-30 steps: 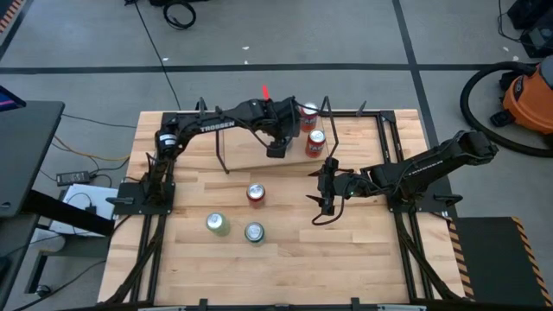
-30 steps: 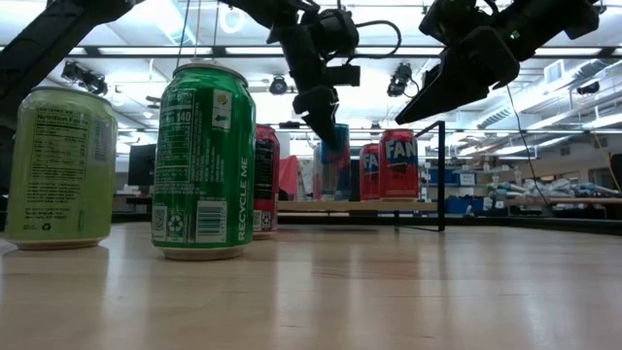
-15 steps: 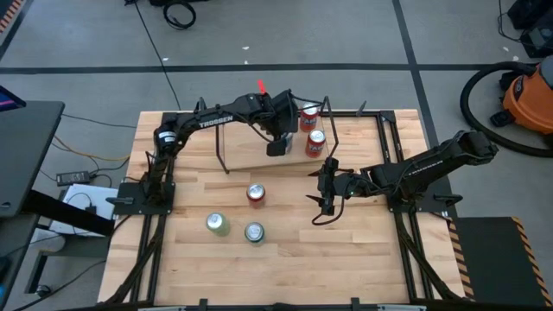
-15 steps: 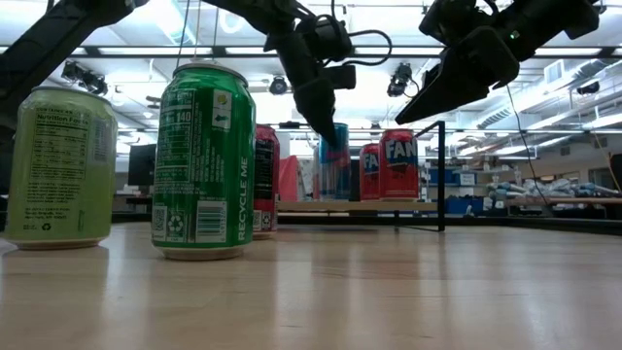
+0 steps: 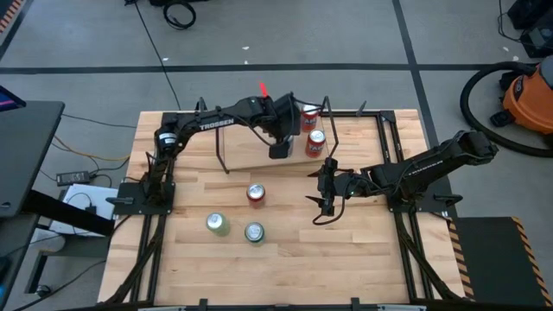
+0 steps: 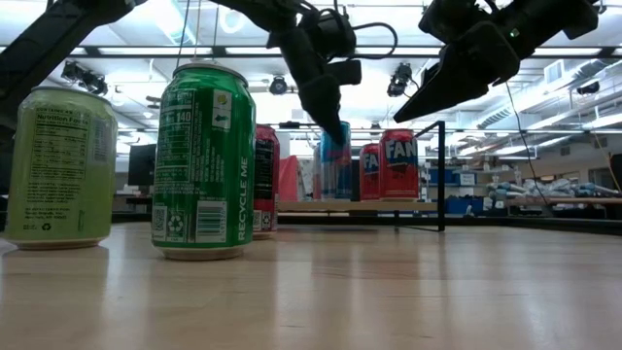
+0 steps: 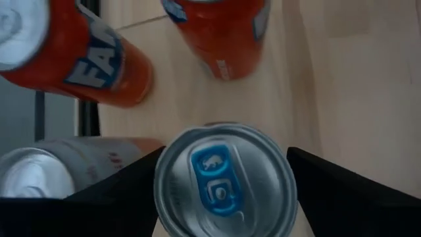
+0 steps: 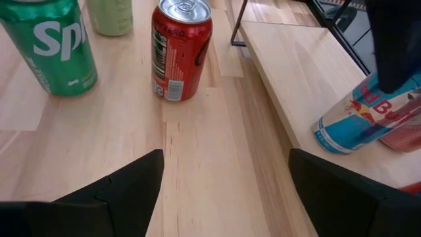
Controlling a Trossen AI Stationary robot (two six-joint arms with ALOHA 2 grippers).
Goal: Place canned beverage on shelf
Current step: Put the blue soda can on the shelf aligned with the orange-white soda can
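Observation:
My left gripper (image 5: 278,147) reaches over the shelf (image 5: 246,157) and is shut on a blue and silver can (image 6: 335,163). The can also shows in the left wrist view (image 7: 223,181) and the right wrist view (image 8: 358,115). Two orange cans (image 5: 309,115) (image 5: 316,142) stand on the shelf board beside it. A pale pink can (image 7: 39,171) stands close on its other side. My right gripper (image 5: 324,186) is open and empty above the table, near the shelf's right end. My left gripper pinches the blue can's side wall just below the top rim (image 7: 164,187) between its two fingers. The fingers come from above and point down. The can is upright, with its bottom on the shelf board.
A red can (image 5: 256,193), a dark green can (image 5: 254,232) and a light green can (image 5: 217,224) stand on the tabletop in front of the shelf. Thin black uprights (image 6: 443,175) stand at the shelf's ends.
My left gripper has gone down over the shelf with the blue can and a little toward the table's right edge. The can now reaches the shelf board and stands upright.

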